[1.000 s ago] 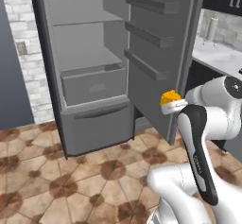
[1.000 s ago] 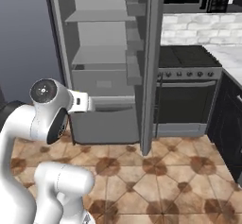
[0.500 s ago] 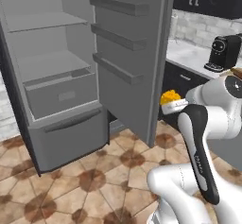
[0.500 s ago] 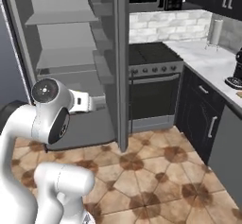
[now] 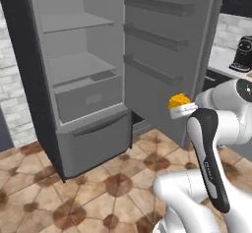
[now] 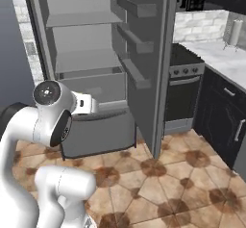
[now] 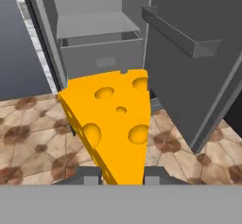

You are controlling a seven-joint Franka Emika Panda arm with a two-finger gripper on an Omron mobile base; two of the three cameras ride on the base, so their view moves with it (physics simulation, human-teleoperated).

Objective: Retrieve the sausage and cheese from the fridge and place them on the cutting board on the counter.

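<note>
Left base view is showing the fridge (image 5: pixel 88 79), a tall dark grey cabinet, standing with its door swung wide, smooth light grey shelves and a boxy drawer inside looking bare. Just outside that door, above the patterned tile floor (image 5: pixel 98 197), the gripper (image 5: pixel 182 109) is carrying the cheese (image 7: pixel 113 124), its jaws nearly closed and pinching the wedge low down. The yellow-orange chunk, pitted with round holes, is probably handling as light, firm and somewhat slick, so gripping its flat faces seems soundest.
</note>
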